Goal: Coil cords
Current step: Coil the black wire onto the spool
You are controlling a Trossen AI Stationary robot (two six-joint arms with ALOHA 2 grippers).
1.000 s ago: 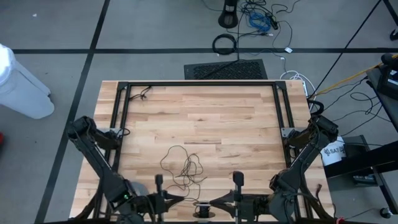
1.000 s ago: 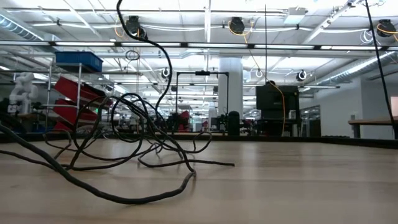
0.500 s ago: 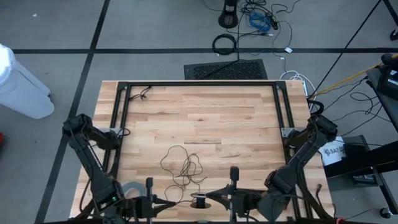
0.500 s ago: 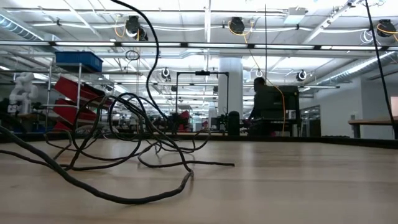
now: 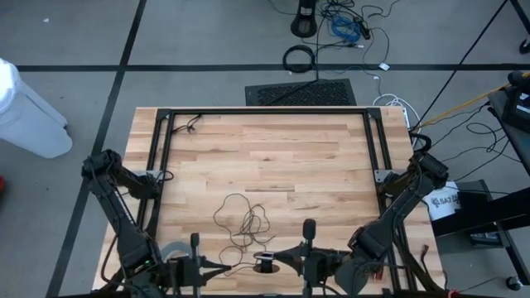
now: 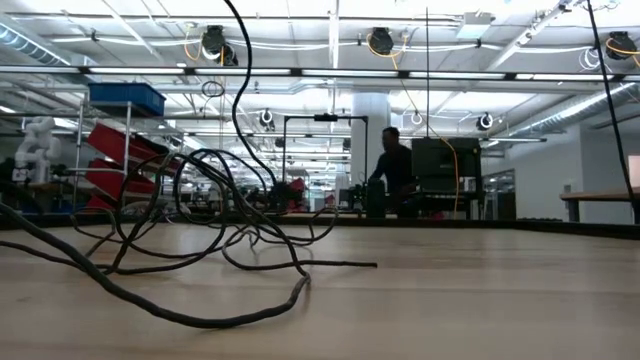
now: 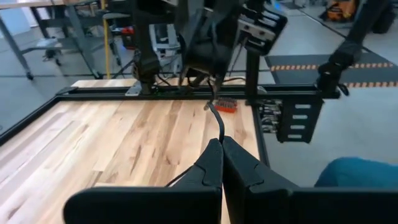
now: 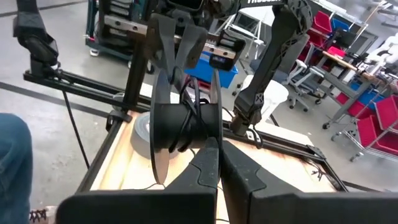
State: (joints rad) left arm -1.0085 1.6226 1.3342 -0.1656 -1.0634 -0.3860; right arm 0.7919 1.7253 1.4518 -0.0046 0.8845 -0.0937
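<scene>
Light was bright and even, coming from ceiling lamps that glared white in the low view. The counter showed only soft, faint shadows from above. In the low view the nearest wire was blurred, the far hall sharper.

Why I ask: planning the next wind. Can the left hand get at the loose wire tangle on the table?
Probably not at once: the left hand is shut on a strand of wire, though nothing stands between it and the tangle.
</scene>
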